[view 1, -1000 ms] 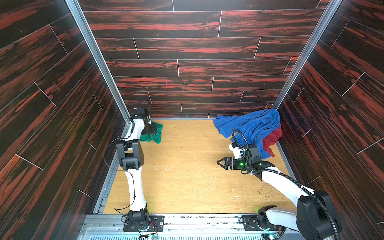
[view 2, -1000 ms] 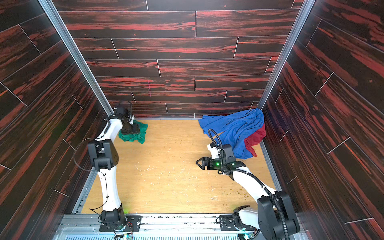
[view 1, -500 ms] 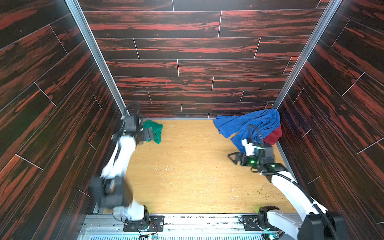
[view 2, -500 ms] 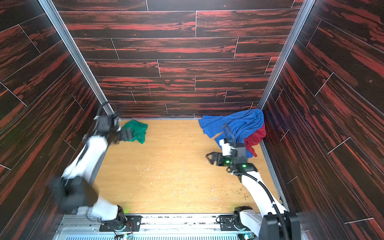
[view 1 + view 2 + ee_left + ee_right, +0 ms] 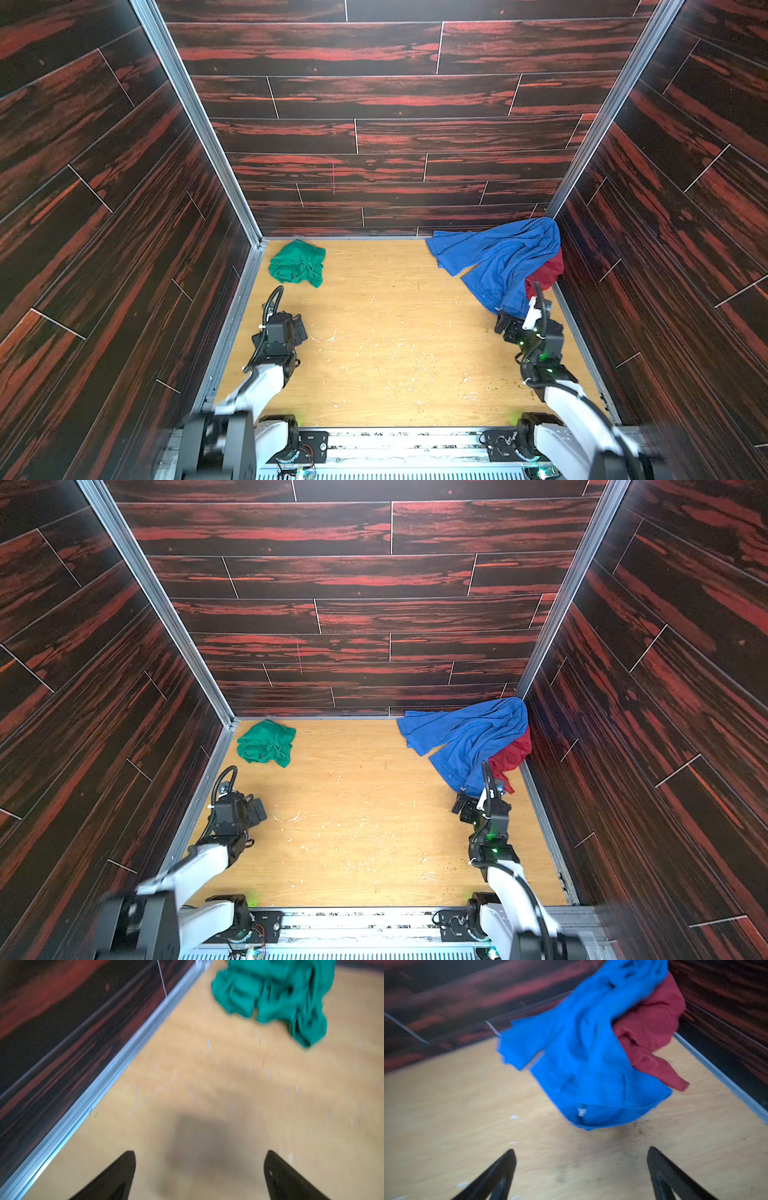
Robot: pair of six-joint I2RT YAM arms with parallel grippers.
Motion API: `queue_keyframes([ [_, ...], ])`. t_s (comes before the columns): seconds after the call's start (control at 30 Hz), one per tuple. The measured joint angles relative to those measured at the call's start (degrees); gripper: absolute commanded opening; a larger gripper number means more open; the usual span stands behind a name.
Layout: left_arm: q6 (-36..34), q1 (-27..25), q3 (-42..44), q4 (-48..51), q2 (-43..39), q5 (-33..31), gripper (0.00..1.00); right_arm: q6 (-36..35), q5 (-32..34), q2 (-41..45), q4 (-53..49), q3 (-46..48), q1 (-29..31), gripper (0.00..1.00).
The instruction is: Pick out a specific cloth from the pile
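1. Left wrist view: the cloth lies in the far-left corner of the table, well apart from the pile
2. Left gripper and right gripper: jaws apart, empty
3. I judge the picking done; next, park both arms

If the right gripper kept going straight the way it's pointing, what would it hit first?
Probably the near edge of the blue cloth, straight ahead of the open right gripper across a strip of bare table. Its tilt is unclear, so the table could come first.

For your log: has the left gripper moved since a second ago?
Yes. The left gripper drew back from the small emerald-green fabric cloth, which stayed put.
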State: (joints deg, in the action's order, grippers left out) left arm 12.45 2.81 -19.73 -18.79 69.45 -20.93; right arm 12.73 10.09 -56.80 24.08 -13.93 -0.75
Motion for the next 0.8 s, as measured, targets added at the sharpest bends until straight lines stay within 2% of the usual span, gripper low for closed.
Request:
queue_keyframes([
  [0.17,-1.8,0.0,-3.1,-13.9,11.3,1.5,0.99,-3.8,0.3,-12.7,20.8,5.5,0.0,0.98],
  [0.27,-3.2,-0.2,-2.3,-27.2,19.5,2.3,0.99,-6.4,-1.2,-17.0,30.4,6.0,0.1,0.98],
  [0.4,-3.5,-0.4,-1.1,-27.7,19.9,2.6,0.99,-9.2,-2.1,-21.2,38.3,4.8,0.1,0.99],
  [0.5,-3.9,-0.8,-1.6,-30.2,19.8,2.2,0.99,-10.7,-3.0,-28.2,44.9,3.1,0.1,0.99],
  [0.6,-4.1,-1.0,-2.1,-29.9,19.8,1.9,0.99,-11.3,-4.1,-31.5,42.9,0.4,-0.4,0.99],
  [0.8,-4.1,-1.2,-2.4,-29.4,19.8,1.8,0.99,-10.2,-7.8,-31.6,41.0,-3.8,-4.2,0.99],
])
